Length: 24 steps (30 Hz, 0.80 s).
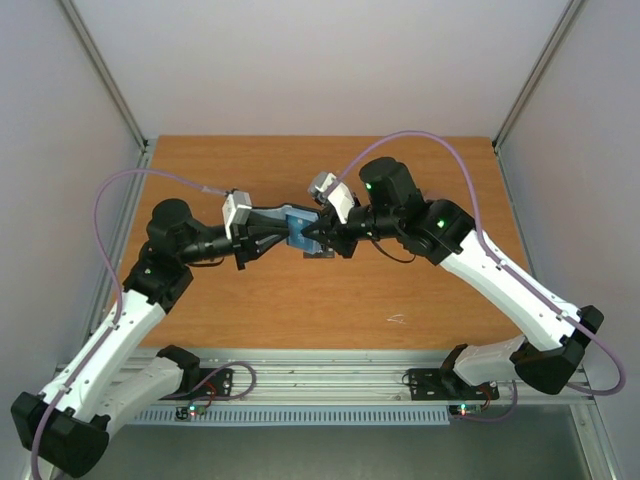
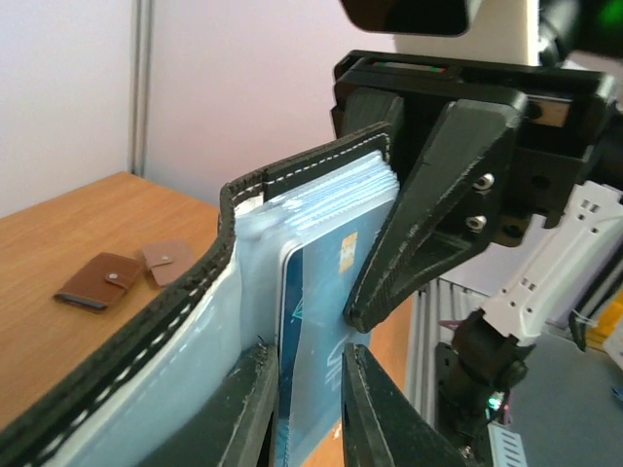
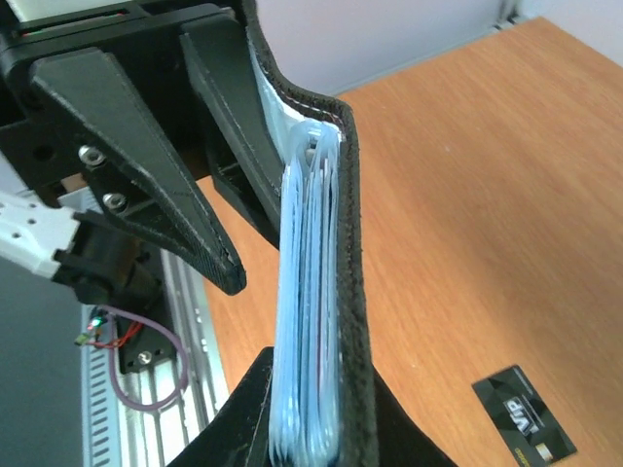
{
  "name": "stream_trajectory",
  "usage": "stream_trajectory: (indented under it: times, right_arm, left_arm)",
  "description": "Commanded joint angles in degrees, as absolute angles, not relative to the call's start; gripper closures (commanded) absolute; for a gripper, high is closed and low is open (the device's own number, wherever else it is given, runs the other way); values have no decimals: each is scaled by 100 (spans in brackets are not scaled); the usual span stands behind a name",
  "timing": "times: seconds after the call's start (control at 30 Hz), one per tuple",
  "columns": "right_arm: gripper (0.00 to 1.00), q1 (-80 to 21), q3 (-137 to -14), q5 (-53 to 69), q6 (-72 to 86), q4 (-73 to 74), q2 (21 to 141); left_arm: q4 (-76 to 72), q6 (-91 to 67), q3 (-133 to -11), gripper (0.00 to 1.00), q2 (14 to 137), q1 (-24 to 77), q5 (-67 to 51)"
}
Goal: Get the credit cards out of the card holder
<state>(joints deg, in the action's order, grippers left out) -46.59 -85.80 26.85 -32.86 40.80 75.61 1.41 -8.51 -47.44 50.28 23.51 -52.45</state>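
1. My right gripper (image 3: 316,389) was clenched on the card holder (image 3: 352,243), one finger pressed to each side of its near edge.
2. That grip held the holder up off the table (image 1: 300,310), above the middle of the wooden top, where my two arms met.
3. The holder stood on edge, with its black stitched cover on the outside and its pale blue lining and stacked slots showing along the open side.
4. My left gripper (image 2: 308,352) reached in from the opposite side, one finger on each side of a blue card (image 2: 310,292) that sat among the pale blue slots.
5. The left jaws stood narrow about that card. I could not tell whether they pinched it or merely bracketed it.
6. A black card (image 3: 524,416) lay flat on the table below, apart from the holder.
7. A brown wallet (image 2: 97,280) and a tan-pink wallet (image 2: 167,261) lay just beside each other farther off on the table, each with its snap tab closed.
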Motion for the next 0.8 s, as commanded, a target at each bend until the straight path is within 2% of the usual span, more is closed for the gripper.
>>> stream_trajectory:
  times: [0.0,0.17,0.4,0.6,0.67,0.77]
  right_arm:
    - [95,-4826,-9343,1589,-2830,3104,8105]
    - [95,-4834,-9446,1374,-2754,3199,8271]
    - [94,-4826,-9479,1265,-2917,3406,8368]
    - [91,-4825,-9431,2264,-3176,3466,8390]
    - [91,-4827,-9359,2497,-3261,3366,8342]
    - [90,-4825,-9249,3072,-3529,3241,8264]
  left_arm:
    - [-202,-774,-4755,81,5150,2741,-6074]
    - [-931,-1267,-4679,78,5071,2742,-6154]
    - [-1088,-978,-4700,79,5034,2733,-6552]
    - [-1348,-1001,-4711,82,5052,2738,-6787]
    - [-1406,-1080,-4713,80,5082,2733,-6805]
    - [-1572,-1352,-4682,71,5166,2733,-6833]
